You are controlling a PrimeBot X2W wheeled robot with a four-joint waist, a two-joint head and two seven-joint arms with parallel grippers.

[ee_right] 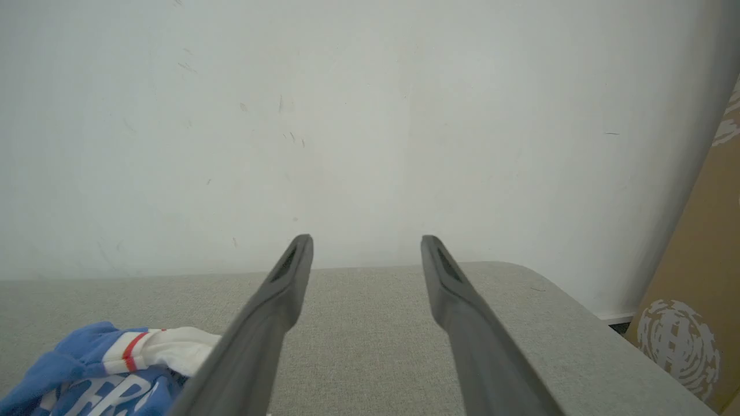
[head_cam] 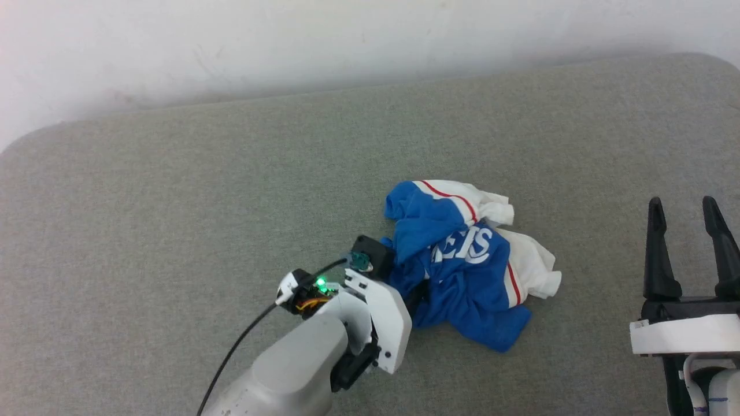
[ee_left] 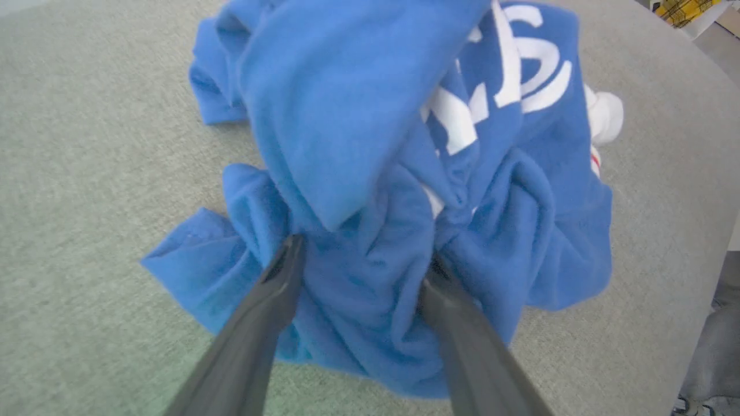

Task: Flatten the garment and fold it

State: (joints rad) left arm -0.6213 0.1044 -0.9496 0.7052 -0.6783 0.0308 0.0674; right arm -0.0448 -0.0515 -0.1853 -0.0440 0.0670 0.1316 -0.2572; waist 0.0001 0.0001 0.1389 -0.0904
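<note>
The garment (head_cam: 462, 260) lies crumpled in a heap right of the middle of the grey cushioned surface. It is bright blue with white sleeve ends, thin red stripes and white lettering. My left gripper (head_cam: 417, 294) reaches into its near-left side. In the left wrist view the left gripper (ee_left: 363, 254) is open, its fingertips (ee_left: 289, 248) pushed into a bunched blue fold of the garment (ee_left: 347, 115) that sits between them. My right gripper (head_cam: 688, 231) stands open and empty at the far right, well clear of the cloth. The right gripper (ee_right: 367, 240) points toward the wall, with the garment (ee_right: 104, 370) at its lower left.
The grey surface (head_cam: 173, 231) spreads wide to the left and behind the heap, ending at a white wall (head_cam: 347, 40). A brown cardboard box (ee_right: 694, 289) stands past the surface's right end. A black cable (head_cam: 237, 346) trails from my left wrist.
</note>
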